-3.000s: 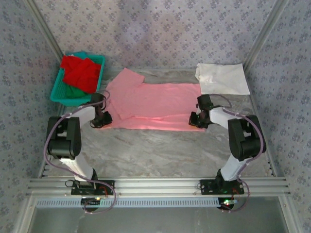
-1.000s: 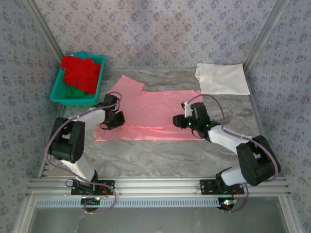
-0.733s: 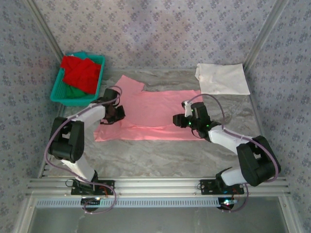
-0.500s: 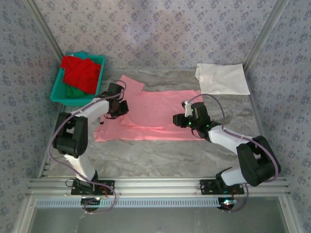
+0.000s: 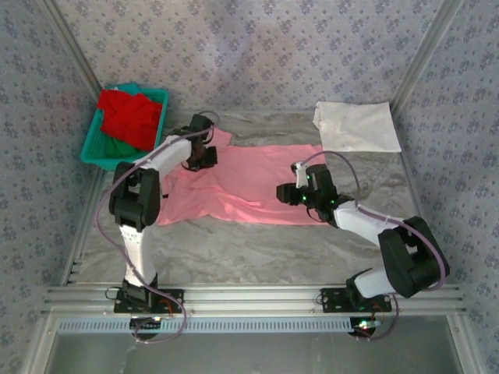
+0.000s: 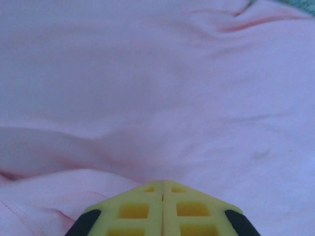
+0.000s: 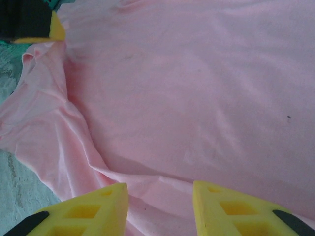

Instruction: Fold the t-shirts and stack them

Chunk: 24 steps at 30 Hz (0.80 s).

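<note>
Inspection from the remote station.

1. The pink t-shirt lies spread across the middle of the table, collar end to the left. Its near-left part is rumpled rather than flat. I judge it is the garment being folded, which is why it holds the working area.
2. The white t-shirt sits folded at the far right corner, well apart from the pink one. I take it as the base of the stack.
3. The red t-shirt is heaped over the green t-shirt in the teal basket at far left, apparently awaiting their turn.
4. The left claw is at the far-left sleeve area of the pink shirt. Its yellow fingers are pressed together, so it is closed. I cannot tell whether cloth is pinched between them.
5. The right claw is low over the near-right part of the pink shirt with its fingers spread apart, holding nothing. I judge it is placed to take or pin that end while the left works the sleeve side.
6. No brand, label or writing is legible on any shirt, the basket or the arms.
</note>
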Each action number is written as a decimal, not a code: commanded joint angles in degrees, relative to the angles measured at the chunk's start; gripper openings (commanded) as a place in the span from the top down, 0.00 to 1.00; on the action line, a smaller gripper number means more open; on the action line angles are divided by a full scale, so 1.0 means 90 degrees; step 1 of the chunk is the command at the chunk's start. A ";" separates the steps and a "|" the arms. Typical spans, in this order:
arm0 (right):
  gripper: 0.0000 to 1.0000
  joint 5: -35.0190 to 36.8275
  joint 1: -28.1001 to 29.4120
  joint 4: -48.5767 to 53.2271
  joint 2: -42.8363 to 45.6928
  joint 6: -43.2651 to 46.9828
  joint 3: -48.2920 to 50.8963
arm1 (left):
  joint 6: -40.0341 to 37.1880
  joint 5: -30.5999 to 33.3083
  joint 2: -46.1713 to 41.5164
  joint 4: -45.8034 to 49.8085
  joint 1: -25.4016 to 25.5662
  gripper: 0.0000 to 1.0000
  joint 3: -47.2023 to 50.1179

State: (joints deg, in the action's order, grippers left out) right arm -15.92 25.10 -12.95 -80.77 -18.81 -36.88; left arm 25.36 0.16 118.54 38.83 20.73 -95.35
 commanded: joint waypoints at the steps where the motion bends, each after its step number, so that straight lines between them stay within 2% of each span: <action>1: 0.59 -0.0093 -0.0028 -0.0070 -0.0049 -0.0081 -0.0003 | -0.0474 0.0271 0.0428 0.0817 0.0126 0.83 -0.0655; 2: 0.59 -0.0095 -0.0028 -0.0073 -0.0065 -0.0078 -0.0003 | -0.0519 0.0325 0.0461 0.0823 0.0154 0.80 -0.0691; 6: 0.59 -0.0131 -0.0032 -0.0063 -0.0093 -0.0078 -0.0016 | -0.0562 0.0609 -0.0025 0.0565 0.0177 0.78 -0.0222; 12: 0.59 -0.0154 -0.0034 -0.0093 -0.0132 -0.0088 -0.0018 | 0.0104 0.0792 -0.2004 -0.0618 -0.0041 0.73 0.1814; 15: 0.59 -0.0179 -0.0026 -0.0086 -0.0213 -0.0093 -0.0061 | 0.0422 0.0463 -0.2787 -0.1274 -0.0255 0.68 0.2944; 17: 0.59 -0.0200 -0.0027 -0.0090 -0.0281 -0.0116 -0.0081 | 0.0593 0.0033 -0.2903 -0.1366 -0.0500 0.68 0.3257; 24: 0.58 -0.0294 -0.0031 -0.0102 -0.0382 -0.0151 -0.0130 | 0.0550 -0.0127 -0.2416 -0.1469 -0.0779 0.65 0.3317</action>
State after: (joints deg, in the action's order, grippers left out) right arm -17.47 25.10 -13.15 -83.79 -19.27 -36.88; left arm 29.32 1.52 94.96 28.21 13.87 -65.91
